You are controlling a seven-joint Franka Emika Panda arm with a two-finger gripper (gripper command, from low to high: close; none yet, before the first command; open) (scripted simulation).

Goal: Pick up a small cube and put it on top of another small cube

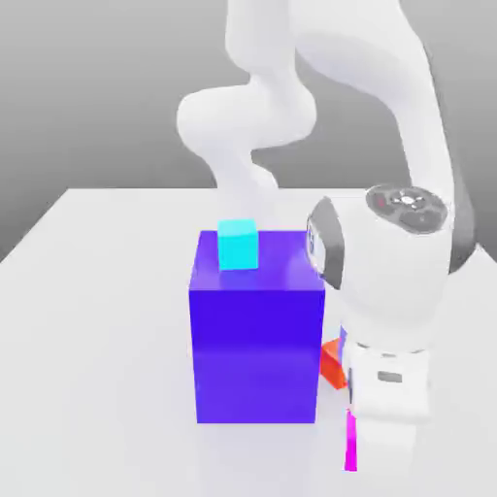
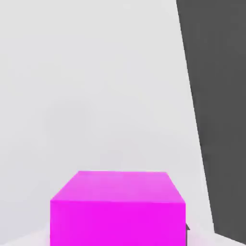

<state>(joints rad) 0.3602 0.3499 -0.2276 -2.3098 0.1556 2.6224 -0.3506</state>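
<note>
Item: small cube [image 2: 117,209], magenta, low beside big blue block [image 1: 255,335], sliver visible under hand. Gripper [image 1: 351,456] clamped together on small cube. Arm folded over table [image 1: 87,291], hand pointed down. Advice: lift straight, clear orange-red cube [image 1: 332,361] before carrying toward cyan cube [image 1: 238,244] atop block.

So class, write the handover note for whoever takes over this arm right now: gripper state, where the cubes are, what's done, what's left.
Gripper: shut, low at the table, beside the big blue-violet block.
Small magenta-pink cube: right under the hand camera; a magenta sliver shows below the hand. Whether it is gripped cannot be told.
Small cyan cube: on top of the big block.
Small orange-red cube: on the table behind the arm.
Done: reach, closing.
Left: lift, stack on another small cube.
</note>
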